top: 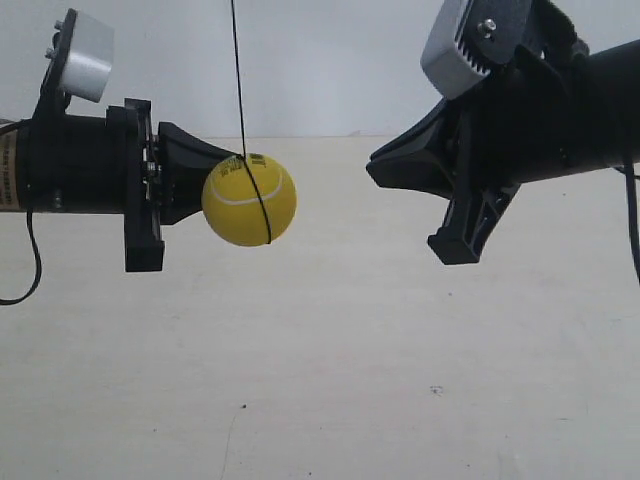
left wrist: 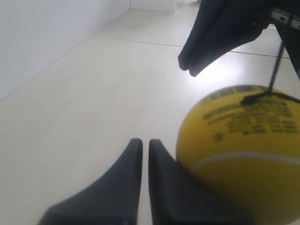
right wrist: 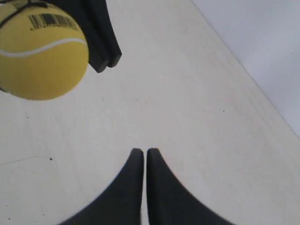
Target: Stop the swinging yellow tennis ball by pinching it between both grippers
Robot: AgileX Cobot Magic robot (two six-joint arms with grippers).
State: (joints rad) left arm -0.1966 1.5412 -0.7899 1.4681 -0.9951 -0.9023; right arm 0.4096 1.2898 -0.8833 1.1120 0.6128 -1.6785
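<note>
1. The yellow tennis ball [top: 249, 200] hung mid-air on its string [top: 238, 80], well above the bench [top: 320, 400]. The string was near vertical (one moment couldn't show whether it was swinging).
2. Left hand [left wrist: 145, 142]: fingers together, tip just beside the ball, prob. touching its side, not clamped on it.
3. Right hand [right wrist: 144, 151]: fingers also together, on the opp. side and well apart from the ball. Its tip was approx. level w/ the ball's upper half.
4. Step in hand, as I judged it: closing that gap from the right. To do it well, the right hand needed to come in on a line thru the ball's centre, straight at the left tip, slowing at the end so it didn't bat the ball away.
5. The left hand was best held steady as a backstop. An off-centre press would likely have squirted the ball out sideways.
6. Both tips needed to keep below the string's knot, clear of the string.
</note>
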